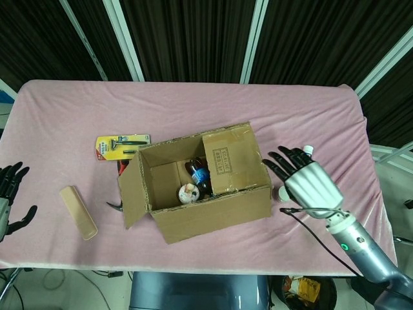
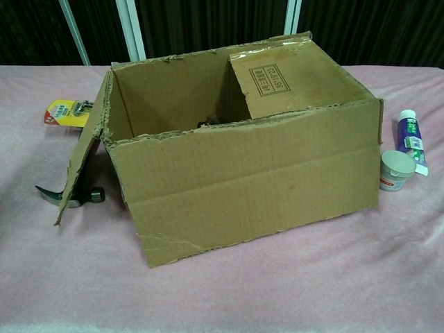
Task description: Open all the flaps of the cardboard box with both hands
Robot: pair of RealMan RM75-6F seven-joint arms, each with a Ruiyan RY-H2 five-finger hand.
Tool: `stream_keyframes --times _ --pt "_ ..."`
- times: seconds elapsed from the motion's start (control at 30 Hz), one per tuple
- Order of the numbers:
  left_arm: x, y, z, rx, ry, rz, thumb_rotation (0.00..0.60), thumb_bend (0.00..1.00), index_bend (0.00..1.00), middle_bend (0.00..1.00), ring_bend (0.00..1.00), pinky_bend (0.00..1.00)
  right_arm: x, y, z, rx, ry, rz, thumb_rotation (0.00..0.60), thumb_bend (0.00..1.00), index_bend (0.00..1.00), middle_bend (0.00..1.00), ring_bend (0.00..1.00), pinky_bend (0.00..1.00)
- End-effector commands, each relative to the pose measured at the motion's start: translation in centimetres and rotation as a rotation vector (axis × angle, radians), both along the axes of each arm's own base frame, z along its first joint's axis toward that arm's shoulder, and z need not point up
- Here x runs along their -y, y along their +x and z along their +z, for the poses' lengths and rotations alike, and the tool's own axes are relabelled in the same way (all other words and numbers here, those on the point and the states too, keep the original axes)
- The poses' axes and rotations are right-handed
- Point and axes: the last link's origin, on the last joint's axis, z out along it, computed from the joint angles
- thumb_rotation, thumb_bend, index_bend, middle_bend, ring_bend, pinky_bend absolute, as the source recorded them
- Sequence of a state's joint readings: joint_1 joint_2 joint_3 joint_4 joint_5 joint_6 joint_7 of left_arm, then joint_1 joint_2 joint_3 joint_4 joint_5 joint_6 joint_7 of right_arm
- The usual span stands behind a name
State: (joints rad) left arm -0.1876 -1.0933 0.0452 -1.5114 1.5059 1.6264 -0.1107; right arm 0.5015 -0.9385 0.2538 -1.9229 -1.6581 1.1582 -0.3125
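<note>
The left hand (image 1: 9, 197) sits at the far left table edge, well apart from the box (image 1: 197, 184), fingers spread, holding nothing. The box stands mid-table on the pink cloth (image 1: 193, 106): its left flap (image 1: 131, 194) hangs outward and down, while its right flap (image 1: 232, 161) lies folded over the top. Just right of the box, the right hand (image 1: 306, 181) hovers with fingers spread, holding nothing.
</note>
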Motion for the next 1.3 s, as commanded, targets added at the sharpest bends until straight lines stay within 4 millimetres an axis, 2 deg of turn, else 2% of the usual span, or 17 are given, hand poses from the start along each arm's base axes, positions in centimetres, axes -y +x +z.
stream_keyframes --times 0.03,0.17,0.33,0.63,0.93,1.1,1.3 --pt "0.0 -0.5 -0.2 0.028 0.031 -0.011 0.6 0.31 0.0 0.01 0.0 0.05 2.0 4.7 -2.5 -0.083 0.04 0.104 0.6 0.94 0.19 0.22 0.16 0.25" --pt "-0.2 -0.8 -0.3 0.028 0.018 -0.014 0.6 0.31 0.0 0.01 0.0 0.05 3.4 7.6 -5.3 -0.111 0.086 0.145 0.6 1.0 0.23 0.24 0.17 0.25" --pt "-0.3 -0.9 -0.4 0.042 0.009 -0.021 0.6 0.31 0.0 0.0 0.0 0.05 5.0 10.7 -9.1 -0.152 0.141 0.178 0.6 1.0 0.32 0.29 0.21 0.25" --pt "-0.8 -1.0 -0.5 0.071 -0.016 0.0 0.6 0.31 0.0 0.0 0.0 0.05 7.0 13.8 -14.5 -0.287 0.182 0.238 0.6 1.0 0.37 0.33 0.21 0.25" --pt "-1.0 -1.1 -0.4 0.098 -0.023 0.015 0.6 0.31 0.0 0.01 0.0 0.05 8.3 14.5 -17.4 -0.444 0.195 0.285 0.6 1.0 0.48 0.43 0.25 0.25" --pt "-1.1 -1.0 -0.4 0.103 -0.026 0.017 0.6 0.31 0.0 0.01 0.0 0.05 9.0 13.7 -18.0 -0.505 0.201 0.272 0.6 1.0 0.49 0.49 0.26 0.25" --pt "-1.1 -1.0 -0.4 0.104 -0.032 0.021 0.6 0.31 0.0 0.01 0.0 0.05 9.6 12.4 -18.0 -0.595 0.184 0.264 0.6 1.0 0.5 0.49 0.26 0.25"
